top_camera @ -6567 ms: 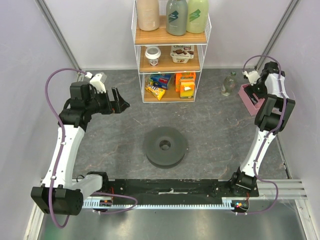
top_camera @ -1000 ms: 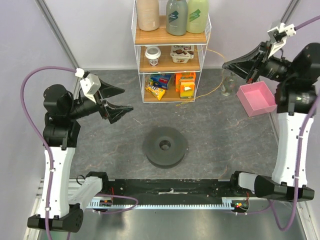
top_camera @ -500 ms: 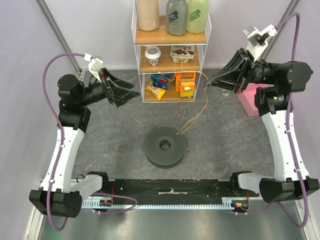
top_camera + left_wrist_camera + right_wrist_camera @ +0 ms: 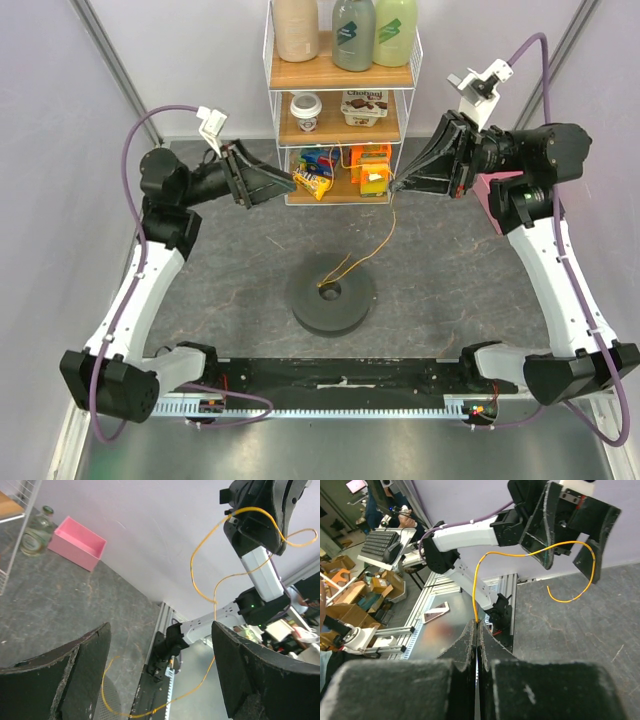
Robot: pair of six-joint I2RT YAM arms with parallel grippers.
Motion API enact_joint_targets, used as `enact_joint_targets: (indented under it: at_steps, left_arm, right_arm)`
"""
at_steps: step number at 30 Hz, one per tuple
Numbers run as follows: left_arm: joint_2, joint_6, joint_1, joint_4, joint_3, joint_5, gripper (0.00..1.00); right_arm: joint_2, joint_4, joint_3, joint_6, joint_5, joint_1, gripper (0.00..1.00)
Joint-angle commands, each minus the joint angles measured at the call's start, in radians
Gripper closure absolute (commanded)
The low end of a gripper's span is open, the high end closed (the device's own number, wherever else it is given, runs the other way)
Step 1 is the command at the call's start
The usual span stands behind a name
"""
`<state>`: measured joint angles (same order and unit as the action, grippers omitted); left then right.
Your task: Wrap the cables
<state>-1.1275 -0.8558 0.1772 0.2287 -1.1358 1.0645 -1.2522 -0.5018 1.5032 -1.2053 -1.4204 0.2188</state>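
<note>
By the far shelf point(image 4: 340, 76), pinching wire point(image 4: 385, 232) in right fingers point(image 4: 425, 170), left fingers point(image 4: 265, 185) spread, with its tail hanging in the air above spool point(image 4: 331, 293) for winding.

- cable point(image 4: 390, 222) end above spool point(image 4: 331, 292): too fine to tell how high.
- cable's gripped stretch hidden between right pincer point(image 4: 476, 626) fingers.
- bottles point(image 4: 353, 30) on rack point(image 4: 340, 78) beyond spool: tops cropped.

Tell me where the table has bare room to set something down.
Bare table lies left of the grey spool, up to the left arm, and right of it, up to the right arm. Crowded: before the shelf rack, with the left end effector, right end effector and hanging yellow wire.
</note>
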Motion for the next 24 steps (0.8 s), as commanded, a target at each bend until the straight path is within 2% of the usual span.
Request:
enact_joint_targets:
  at_steps: [1, 11, 14, 16, 19, 23, 24]
  left_arm:
    - [-0.063, -0.144, 0.041, 0.159, -0.013, -0.015, 0.14]
    - [-0.135, -0.143, 0.185, 0.202, -0.041, -0.021, 0.18]
    - [-0.147, -0.15, 0.205, 0.222, -0.038, -0.031, 0.25]
    - [-0.155, -0.158, 0.206, 0.242, -0.038, -0.034, 0.36]
    - [-0.158, -0.158, 0.203, 0.258, -0.042, -0.031, 0.6]
    - [-0.138, -0.158, 0.174, 0.255, -0.036, -0.003, 0.98]
    - [-0.126, -0.16, 0.148, 0.236, -0.033, 0.002, 0.99]
  right_arm:
    - [-0.012, -0.018, -0.018, -0.014, -0.022, 0.031, 1.0]
    - [-0.032, -0.018, -0.02, -0.019, -0.023, 0.073, 1.0]
    - [-0.033, -0.02, -0.026, -0.02, -0.025, 0.08, 1.0]
    - [-0.035, -0.021, -0.024, -0.019, -0.026, 0.082, 1.0]
    - [-0.033, -0.023, -0.031, -0.019, -0.028, 0.08, 1.0]
    - [-0.038, -0.024, -0.037, -0.02, -0.029, 0.067, 1.0]
    - [-0.042, -0.021, -0.037, -0.025, -0.028, 0.051, 1.0]
